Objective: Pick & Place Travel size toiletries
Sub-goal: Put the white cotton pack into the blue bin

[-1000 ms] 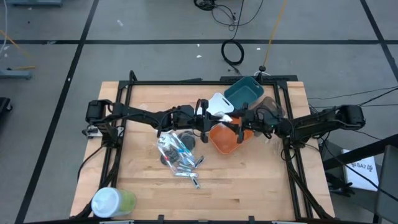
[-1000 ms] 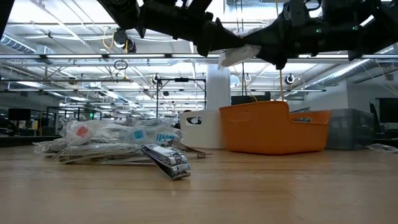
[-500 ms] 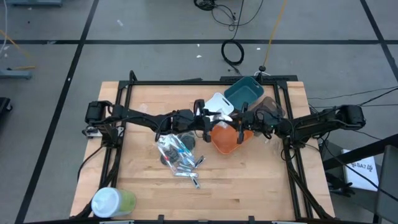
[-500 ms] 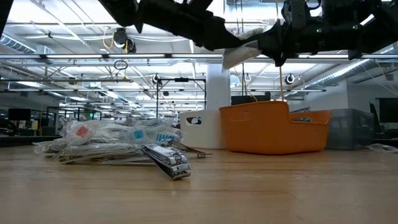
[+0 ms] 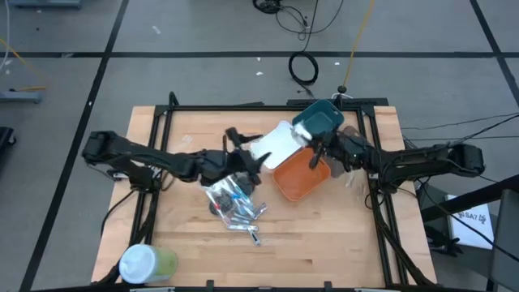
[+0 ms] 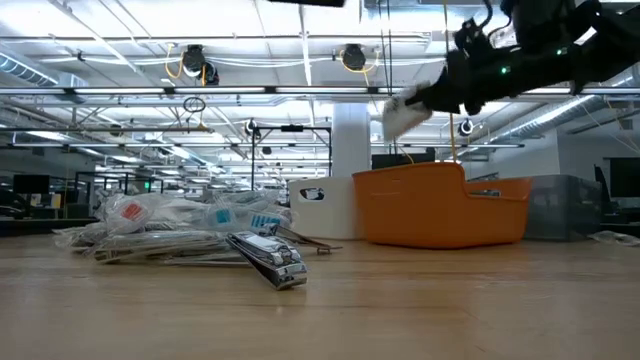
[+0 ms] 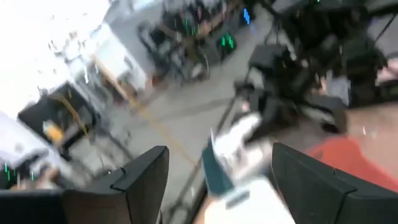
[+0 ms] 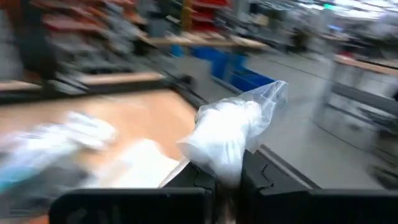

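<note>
- Right gripper (image 8: pixel 224 177) clamped on a white crinkly packet (image 8: pixel 227 134) in clear wrap, fingers pinched tight at its lower end; packet stands up out of the grip.
- In the low view, same packet (image 6: pixel 402 108) held high in the air, above the near rim of the orange bin (image 6: pixel 445 205), clear of it.
- From above, right gripper (image 5: pixel 318 154) over the orange bin (image 5: pixel 296 180), at its edge toward the teal bin (image 5: pixel 318 122).
- Left gripper (image 7: pixel 214 180) spread wide, nothing between its fingers; in the high view (image 5: pixel 246 156) just beside the white bin (image 5: pixel 276 142), over the far edge of the pile.
- Pile of remaining toiletries (image 5: pixel 231 199) on the wooden table (image 5: pixel 324 243), near the orange bin but apart from it: clear-wrapped sticks, packets, small silver pieces toward the front.
- In the low view, pile (image 6: pixel 180 230) lies flat on the tabletop, a silver item (image 6: pixel 270 260) at its near end.
- White-and-green cylinder (image 5: pixel 146 264) upright at the table's front left corner, well apart from everything else.
</note>
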You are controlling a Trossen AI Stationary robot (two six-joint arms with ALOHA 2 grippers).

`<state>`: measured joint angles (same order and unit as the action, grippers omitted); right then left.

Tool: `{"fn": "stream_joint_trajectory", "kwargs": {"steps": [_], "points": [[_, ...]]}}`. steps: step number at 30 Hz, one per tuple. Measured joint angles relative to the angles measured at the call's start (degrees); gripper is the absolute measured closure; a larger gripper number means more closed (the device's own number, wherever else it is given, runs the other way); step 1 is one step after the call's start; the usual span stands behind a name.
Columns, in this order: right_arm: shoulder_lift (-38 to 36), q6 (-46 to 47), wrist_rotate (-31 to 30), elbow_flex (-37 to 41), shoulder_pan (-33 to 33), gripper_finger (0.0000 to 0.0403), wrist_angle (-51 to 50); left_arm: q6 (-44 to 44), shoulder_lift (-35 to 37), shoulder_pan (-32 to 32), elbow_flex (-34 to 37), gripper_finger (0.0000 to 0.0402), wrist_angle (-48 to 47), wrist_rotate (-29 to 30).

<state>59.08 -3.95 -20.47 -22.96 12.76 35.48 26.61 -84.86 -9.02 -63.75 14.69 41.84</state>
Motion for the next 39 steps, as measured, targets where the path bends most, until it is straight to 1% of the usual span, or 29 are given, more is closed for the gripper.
{"fn": "stream_joint_trajectory", "kwargs": {"steps": [2,4,6,8,11,17,20,22,25,30,34,37,39], "points": [[-0.50,-0.02,-2.49,0.00,3.17,0.0391,-3.47,-6.06,2.68,0.78,0.00,0.0123,-8.36,0.57],[-0.52,0.27,-3.50,0.00,6.80,0.0392,-6.28,-13.02,5.26,2.13,0.73,0.0129,-15.45,0.58],[-0.08,1.22,-3.51,0.00,10.46,0.0393,-8.59,-18.66,7.15,3.55,2.28,0.0138,-19.35,-0.13],[0.61,2.07,-3.36,0.02,13.80,0.0393,-10.19,-22.55,8.72,4.90,5.26,0.0149,-20.54,-0.94],[2.08,2.34,-3.10,0.02,18.21,0.0393,-11.02,-25.43,10.09,6.47,10.60,0.0165,-17.65,-1.44],[5.72,3.68,4.18,0.00,24.96,0.0392,-10.35,-28.95,11.49,9.11,20.53,0.0187,-8.50,-1.35],[7.47,3.89,4.13,0.02,26.87,0.0389,-9.95,-30.80,11.65,10.58,23.11,0.0192,-5.89,-1.29],[8.15,3.78,4.16,0.02,27.86,0.0379,-9.81,-31.94,11.65,11.22,23.63,0.0192,-5.99,-1.30],[8.47,2.67,4.75,0.02,28.48,0.0348,-9.29,-32.23,11.63,11.70,23.67,0.0192,-5.77,-1.35],[8.48,3.24,8.79,0.02,28.57,0.0268,-7.20,-31.25,11.63,11.66,23.67,0.0192,-5.39,-1.37],[8.47,3.44,8.78,0.02,28.54,0.0205,-5.76,-31.23,11.63,11.63,23.67,0.0192,-5.41,-1.37],[8.47,2.38,8.16,0.02,28.75,0.0169,-5.76,-31.22,11.61,11.64,23.67,0.0192,-5.41,-1.37],[8.47,1.50,6.15,0.02,28.85,0.0150,-5.72,-31.28,11.61,11.51,23.67,0.0192,-5.43,-1.39]]}}
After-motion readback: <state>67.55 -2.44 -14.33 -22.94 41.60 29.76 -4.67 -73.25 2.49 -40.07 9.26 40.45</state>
